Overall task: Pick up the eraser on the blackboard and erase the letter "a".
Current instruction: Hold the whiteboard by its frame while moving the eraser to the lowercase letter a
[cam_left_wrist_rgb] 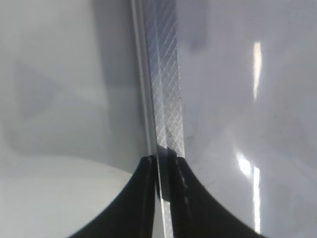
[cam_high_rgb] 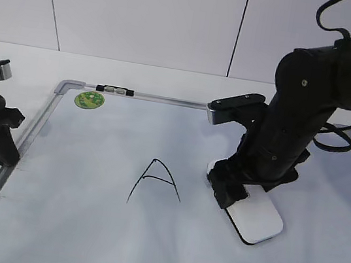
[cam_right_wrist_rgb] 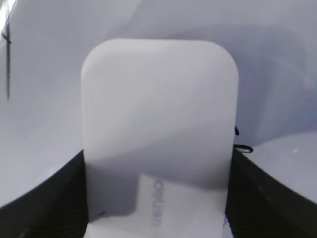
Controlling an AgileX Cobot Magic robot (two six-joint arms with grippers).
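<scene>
The blackboard is a white board with a silver frame, lying flat. The white eraser rests flat on it at the right. My right gripper is shut on the eraser's far end. In the right wrist view the eraser fills the space between both fingers. The cursive letter "a" does not show. Small black strokes peek out beside the eraser's right edge, and I cannot tell what they are. My left gripper is shut on the board's left frame rail.
An angular capital "A" is written mid-board, left of the eraser. A round green sticker sits in the far-left corner. A small black-and-white clip is on the top frame. A white wall stands behind.
</scene>
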